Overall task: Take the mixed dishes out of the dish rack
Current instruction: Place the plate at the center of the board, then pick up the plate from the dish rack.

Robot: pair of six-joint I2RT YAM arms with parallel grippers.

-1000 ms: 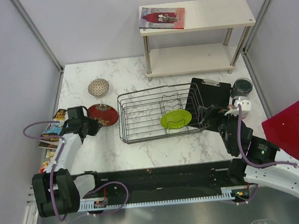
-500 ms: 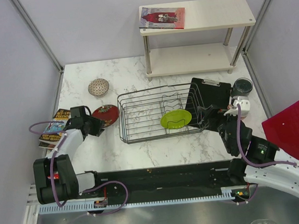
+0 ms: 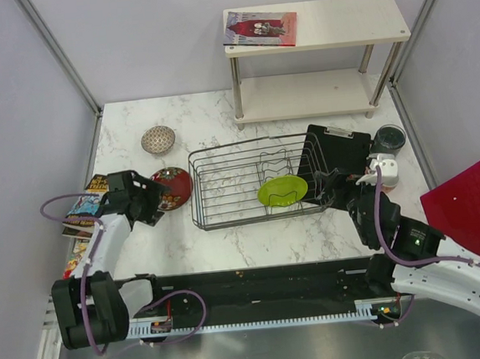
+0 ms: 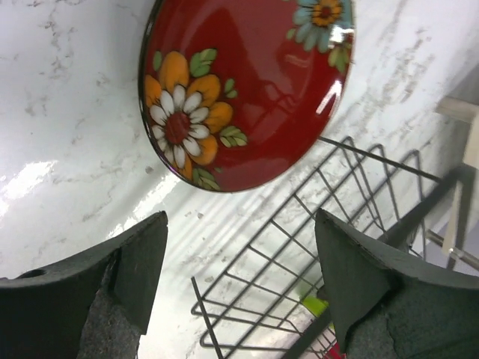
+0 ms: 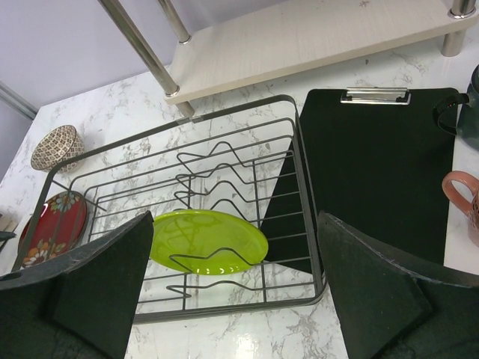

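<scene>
- Dish rack: stands at the middle of the marble table, long side running left to right.
- Lime-green round plate: the only dish in the rack. It stands tilted in the right half, and upright divider wires cross over it.
- Red patterned dish: rests on the table just beside the rack's left end; contact with the wire cannot be determined.
- Left gripper: fingers are spread wide with nothing between them. The fingertips sit just near of the red dish.
- Right gripper: fingers are fully apart and empty, positioned at the rack's near right corner and facing the plate.
- Grey-beige patterned small bowl: stands on the table, far left of the rack.
- Black clipboard: lies at the rack's right end, one corner showing through the wires.
- Dark green-black cup and small pink cup: stand right of the clipboard.
- Books: lie at the left table edge, beside the left arm.
- Two-tier shelf: stands behind the rack.
</scene>
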